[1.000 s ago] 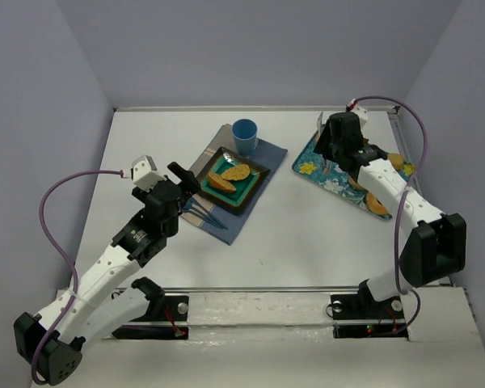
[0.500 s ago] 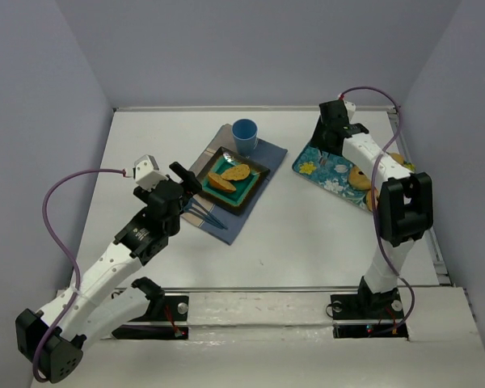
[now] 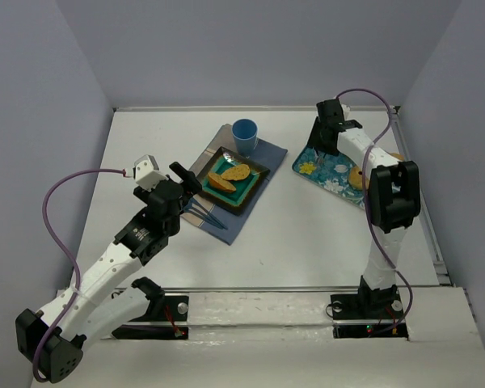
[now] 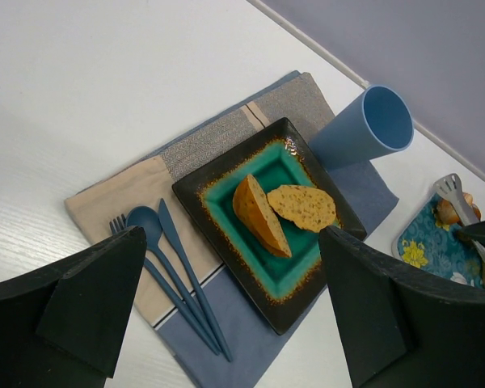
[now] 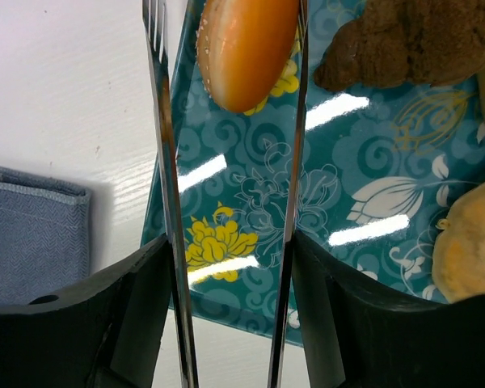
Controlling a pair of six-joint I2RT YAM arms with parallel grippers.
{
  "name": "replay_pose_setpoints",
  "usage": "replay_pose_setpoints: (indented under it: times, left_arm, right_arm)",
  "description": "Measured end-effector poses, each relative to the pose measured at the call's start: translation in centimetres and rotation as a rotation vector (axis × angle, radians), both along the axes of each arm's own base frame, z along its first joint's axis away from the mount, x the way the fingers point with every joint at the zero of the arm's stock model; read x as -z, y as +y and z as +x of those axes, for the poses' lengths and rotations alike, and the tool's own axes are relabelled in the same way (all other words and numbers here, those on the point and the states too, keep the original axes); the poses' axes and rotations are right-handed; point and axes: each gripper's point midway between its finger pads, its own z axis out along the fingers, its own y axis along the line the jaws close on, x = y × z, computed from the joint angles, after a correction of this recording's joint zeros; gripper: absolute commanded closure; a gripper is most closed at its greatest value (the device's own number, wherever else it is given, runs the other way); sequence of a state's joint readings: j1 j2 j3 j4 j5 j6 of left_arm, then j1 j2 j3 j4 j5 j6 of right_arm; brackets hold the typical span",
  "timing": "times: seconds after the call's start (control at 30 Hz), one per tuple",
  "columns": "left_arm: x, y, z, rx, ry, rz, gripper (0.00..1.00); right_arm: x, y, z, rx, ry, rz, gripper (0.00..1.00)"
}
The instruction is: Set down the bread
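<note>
A square black and teal plate [image 3: 250, 192] on a placemat holds two bread slices [image 3: 229, 176], also seen in the left wrist view [image 4: 279, 212]. My left gripper [image 3: 186, 179] is open and empty, hovering near the plate's front left over blue cutlery [image 4: 166, 259]. My right gripper [image 3: 323, 139] holds metal tongs [image 5: 163, 202] over the far left corner of a floral tray [image 3: 317, 168]. The tong tips are open around an orange bread roll [image 5: 246, 44] on the tray [image 5: 250, 210].
A blue cup [image 3: 244, 136] stands behind the plate on the placemat [image 3: 230, 228]. Other breads lie on the tray: a brown lump [image 5: 412, 40] and a pale roll [image 5: 469, 242]. The enclosure's walls stand close behind and to the right of the tray.
My right arm has folded back and its elbow has swung over the tray, while the gripper with the tongs shifted slightly left at the tray's far corner. The left arm has not moved.
</note>
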State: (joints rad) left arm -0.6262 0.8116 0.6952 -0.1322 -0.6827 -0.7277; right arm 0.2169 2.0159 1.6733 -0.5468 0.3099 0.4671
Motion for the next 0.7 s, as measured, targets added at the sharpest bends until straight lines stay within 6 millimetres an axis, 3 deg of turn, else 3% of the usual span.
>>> replay_pose_setpoints:
  times: [0.17,0.43,0.53,0.7]
  left_arm:
    - [0.0,0.0,0.0,0.0,0.0,0.0,0.01]
    - [0.0,0.0,0.0,0.0,0.0,-0.001,0.01]
    - [0.0,0.0,0.0,0.0,0.0,0.0,0.01]
    - [0.0,0.0,0.0,0.0,0.0,0.0,0.01]
  right_arm:
    - [0.8,0.1,0.0,0.008,0.018,0.014,0.52]
    - [0.5,-0.7,-1.1,0.045,0.013,0.009,0.61]
    - [-0.9,-1.2,-2.2,0.057,-0.004,0.002,0.62]
    - [-5.0,-1.4,-3.7,0.035,-0.085,0.02,0.65]
